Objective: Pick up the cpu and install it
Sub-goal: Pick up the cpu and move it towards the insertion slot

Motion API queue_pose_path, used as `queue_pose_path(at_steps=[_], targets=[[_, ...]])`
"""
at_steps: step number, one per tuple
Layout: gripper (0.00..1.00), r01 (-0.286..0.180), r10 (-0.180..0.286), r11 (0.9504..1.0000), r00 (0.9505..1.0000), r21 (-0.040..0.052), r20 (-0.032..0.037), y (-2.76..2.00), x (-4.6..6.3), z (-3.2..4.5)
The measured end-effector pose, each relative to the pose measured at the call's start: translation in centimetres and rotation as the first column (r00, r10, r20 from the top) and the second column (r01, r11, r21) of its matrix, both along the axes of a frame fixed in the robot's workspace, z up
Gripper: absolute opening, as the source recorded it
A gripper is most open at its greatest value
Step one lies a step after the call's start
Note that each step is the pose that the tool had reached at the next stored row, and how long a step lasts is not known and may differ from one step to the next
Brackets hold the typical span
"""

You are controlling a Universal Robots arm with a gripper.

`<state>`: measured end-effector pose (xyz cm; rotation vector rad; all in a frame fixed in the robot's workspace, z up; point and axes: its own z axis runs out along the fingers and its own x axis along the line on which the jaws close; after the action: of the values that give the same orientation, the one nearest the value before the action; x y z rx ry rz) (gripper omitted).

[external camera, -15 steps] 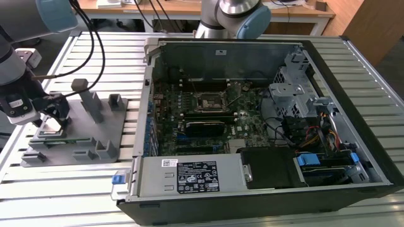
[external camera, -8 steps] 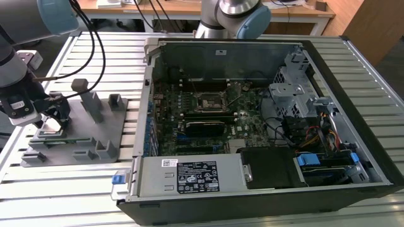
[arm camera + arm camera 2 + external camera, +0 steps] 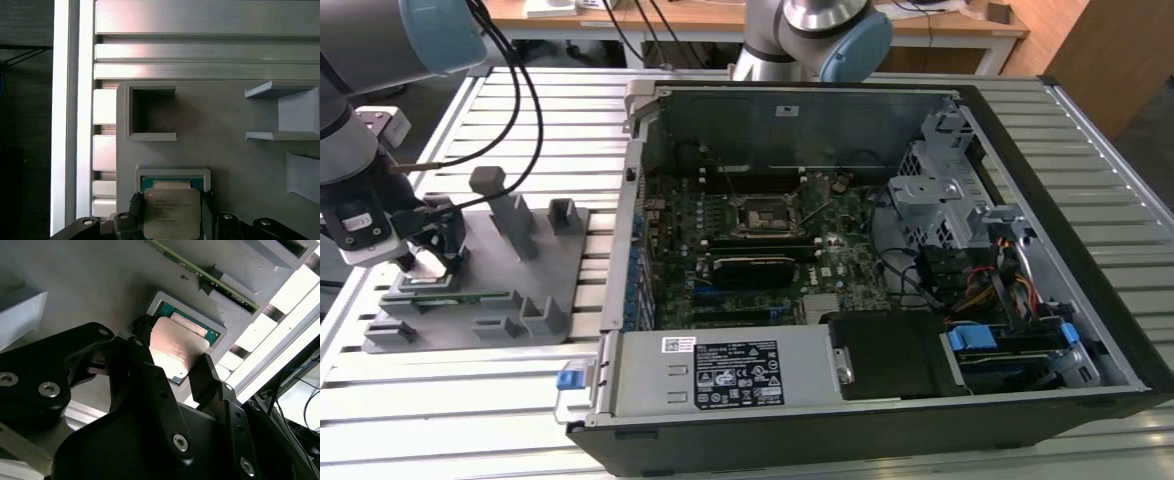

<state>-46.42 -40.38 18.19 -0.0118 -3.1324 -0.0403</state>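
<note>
Over the grey tray (image 3: 225, 150), jaws clamp the cpu (image 3: 171, 212) (faint lid print unreadable).

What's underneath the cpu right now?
A grey framed pocket in the holder block, green showing along one edge. The cpu, gripped by the claw, covers the rest.

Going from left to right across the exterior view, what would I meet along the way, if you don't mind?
End effector closed on the cpu → tall grey fixture post → motherboard socket → grey metal drive cage.
</note>
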Motion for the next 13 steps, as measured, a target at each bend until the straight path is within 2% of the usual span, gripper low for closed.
queue_pose_path(at_steps=[7,8,13], targets=[[0.55,0.000,0.000,1.0000,1.0000,-0.0001,-0.0002,0.00,0.01,0.01],[0.61,0.000,0.000,1.0000,1.0000,-0.0001,-0.0002,0.00,0.02,0.01],[0.61,0.000,0.000,1.0000,1.0000,0.0000,-0.0001,0.00,0.02,0.09]])
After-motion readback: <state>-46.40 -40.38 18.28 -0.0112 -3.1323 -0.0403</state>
